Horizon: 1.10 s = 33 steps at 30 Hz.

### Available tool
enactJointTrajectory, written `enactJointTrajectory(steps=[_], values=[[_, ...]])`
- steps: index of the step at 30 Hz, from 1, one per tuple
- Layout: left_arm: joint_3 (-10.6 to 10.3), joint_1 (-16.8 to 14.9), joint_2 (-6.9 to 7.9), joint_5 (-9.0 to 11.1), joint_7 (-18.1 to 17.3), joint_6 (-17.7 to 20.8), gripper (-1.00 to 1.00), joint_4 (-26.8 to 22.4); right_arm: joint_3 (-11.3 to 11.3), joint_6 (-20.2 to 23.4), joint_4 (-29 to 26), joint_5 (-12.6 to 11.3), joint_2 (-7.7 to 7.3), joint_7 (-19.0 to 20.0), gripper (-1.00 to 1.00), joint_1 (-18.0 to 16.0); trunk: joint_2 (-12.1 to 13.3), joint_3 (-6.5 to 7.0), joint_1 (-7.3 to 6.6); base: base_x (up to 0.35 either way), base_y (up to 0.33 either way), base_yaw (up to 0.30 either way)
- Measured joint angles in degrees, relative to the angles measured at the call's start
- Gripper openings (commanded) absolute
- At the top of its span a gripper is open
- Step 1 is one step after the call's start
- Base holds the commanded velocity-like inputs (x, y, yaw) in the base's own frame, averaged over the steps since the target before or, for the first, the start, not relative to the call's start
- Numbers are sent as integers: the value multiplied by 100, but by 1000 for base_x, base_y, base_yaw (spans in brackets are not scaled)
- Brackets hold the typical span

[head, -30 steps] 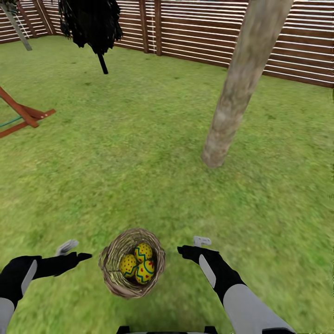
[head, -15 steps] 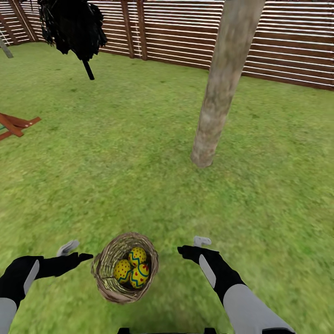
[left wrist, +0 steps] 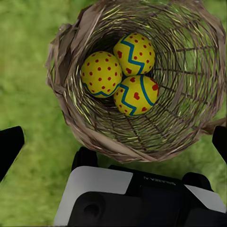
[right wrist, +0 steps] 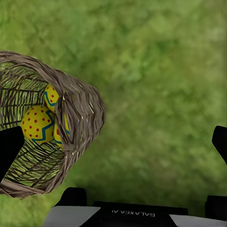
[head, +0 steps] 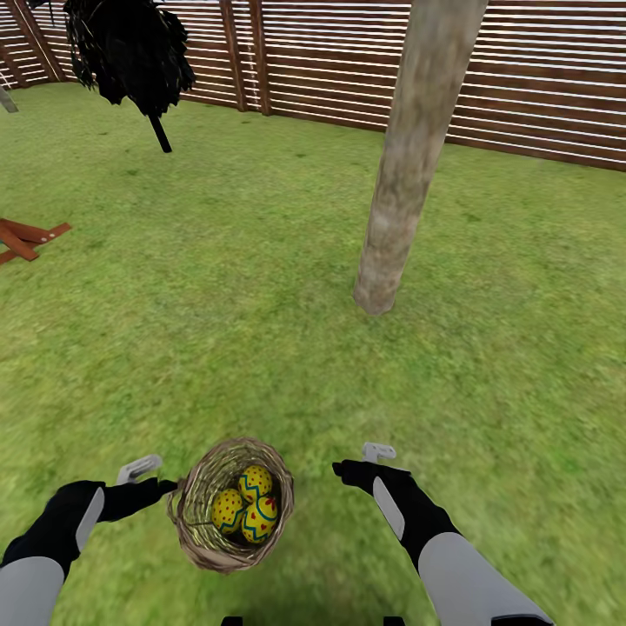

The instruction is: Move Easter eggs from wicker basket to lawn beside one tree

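The wicker basket stands on the lawn just in front of me, between my two arms. Three Easter eggs lie in it: a dotted egg, a zigzag egg and a heart egg. In the left wrist view the same eggs sit deep in the basket. My left gripper is open at the basket's left rim, pointing into the opening. My right gripper is open over grass to the right of the basket. The tree rises ahead, right of centre.
A brown slat fence closes the back of the garden. A dark-leaved bush on a thin stem hangs at the far left. Red-brown play tower beams lie at the left edge. Open grass surrounds the trunk's base.
The view has swung, shifting trunk and fence leftward in the picture. My left arm has moved in toward the basket, its fingers now at the left rim. The right arm has kept its place.
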Motion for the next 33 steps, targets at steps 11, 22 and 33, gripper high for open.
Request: enactJointTrajectory(steps=[11, 22, 33], values=[[-6, 0, -209, -17, 186, -248, 100, 1, 1, -1, 0, 0, 0, -4, 100, 0, 0, 0, 0, 0, 0, 0], [-61, -4, -814, -62, 1199, -862, 100, 225, -5, 5, -2, -1, 0, 2, 100, 0, 0, 0, 0, 0, 0, 0], [-76, -10, -901, -52, 1897, -1528, 100, 654, 23, 50, -965, 0, 0, 5, 100, -16, 0, 0, 0, 0, 0, 0]])
